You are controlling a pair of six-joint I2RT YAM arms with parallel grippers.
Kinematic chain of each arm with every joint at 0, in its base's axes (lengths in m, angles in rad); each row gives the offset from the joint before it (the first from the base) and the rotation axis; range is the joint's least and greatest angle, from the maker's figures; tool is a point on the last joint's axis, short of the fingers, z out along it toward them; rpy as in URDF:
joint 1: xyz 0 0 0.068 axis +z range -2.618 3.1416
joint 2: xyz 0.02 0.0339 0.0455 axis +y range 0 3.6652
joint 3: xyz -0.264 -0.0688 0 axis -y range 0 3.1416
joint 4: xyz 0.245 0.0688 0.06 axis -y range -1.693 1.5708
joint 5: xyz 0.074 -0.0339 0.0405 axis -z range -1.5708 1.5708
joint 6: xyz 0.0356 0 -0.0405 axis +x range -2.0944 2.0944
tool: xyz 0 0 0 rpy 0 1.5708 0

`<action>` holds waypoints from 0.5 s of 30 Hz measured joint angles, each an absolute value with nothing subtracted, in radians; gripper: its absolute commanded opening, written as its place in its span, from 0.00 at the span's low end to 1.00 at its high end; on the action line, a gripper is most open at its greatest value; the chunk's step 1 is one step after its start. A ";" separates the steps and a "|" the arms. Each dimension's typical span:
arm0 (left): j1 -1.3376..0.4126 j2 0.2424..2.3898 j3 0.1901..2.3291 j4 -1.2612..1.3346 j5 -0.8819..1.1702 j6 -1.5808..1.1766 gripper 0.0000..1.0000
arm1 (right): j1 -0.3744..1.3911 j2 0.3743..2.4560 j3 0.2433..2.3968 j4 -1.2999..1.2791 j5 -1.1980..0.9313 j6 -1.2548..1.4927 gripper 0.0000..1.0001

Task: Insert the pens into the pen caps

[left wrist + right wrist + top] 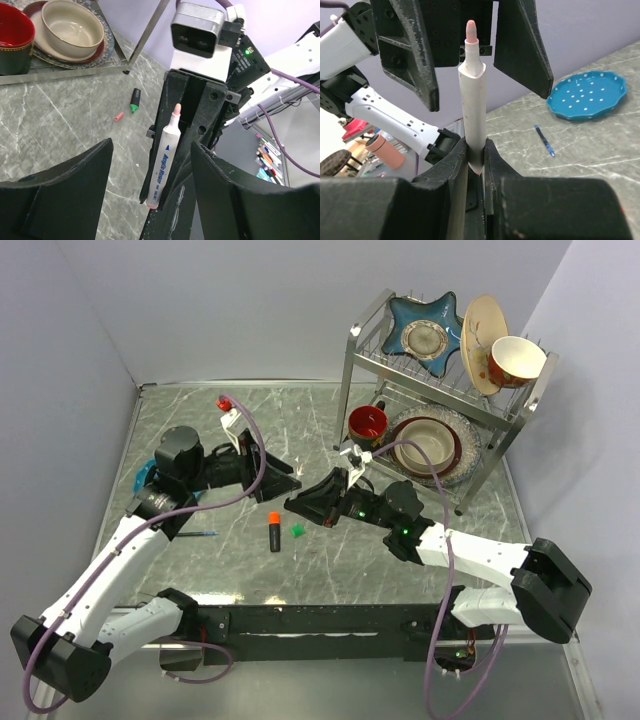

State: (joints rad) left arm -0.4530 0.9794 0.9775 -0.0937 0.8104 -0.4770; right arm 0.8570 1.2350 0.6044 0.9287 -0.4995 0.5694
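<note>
My right gripper is clamped tight on the lower barrel of the thin white pen, which stands upright out of the jaws, uncapped, pale pink tip pointing up. My left gripper is spread wide with nothing in it; its black fingers sit either side of the pen tip, apart from it, with the tip about level with the finger ends. Both grippers meet above the middle of the grey marbled table. Just below them a stubby black marker with an orange tip lies on the table, and a tiny green cap sits just beside it on the right. In the left wrist view a black marker with a green tip lies on the table near the rack leg, with a small pink cap close by. A thin blue pen lies flat near a round blue dotted plate, not touching it. A metal dish rack holding bowls and plates is at the far right.
</note>
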 measured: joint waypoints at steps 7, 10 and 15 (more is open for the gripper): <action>-0.453 0.980 0.912 -0.063 0.842 -0.487 0.52 | 0.855 1.252 0.612 0.927 -0.518 0.600 0.00; -0.453 0.979 0.884 -0.056 0.847 -0.494 0.47 | 0.855 1.259 0.622 0.907 -0.519 0.613 0.00; -0.453 0.976 0.870 -0.032 0.850 -0.503 0.26 | 0.854 1.272 0.629 0.896 -0.521 0.636 0.00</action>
State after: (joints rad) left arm -0.4530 0.9760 0.8700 -0.0322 0.8497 -0.5030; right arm 0.8536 1.2724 0.6289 0.8955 -0.5213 0.6357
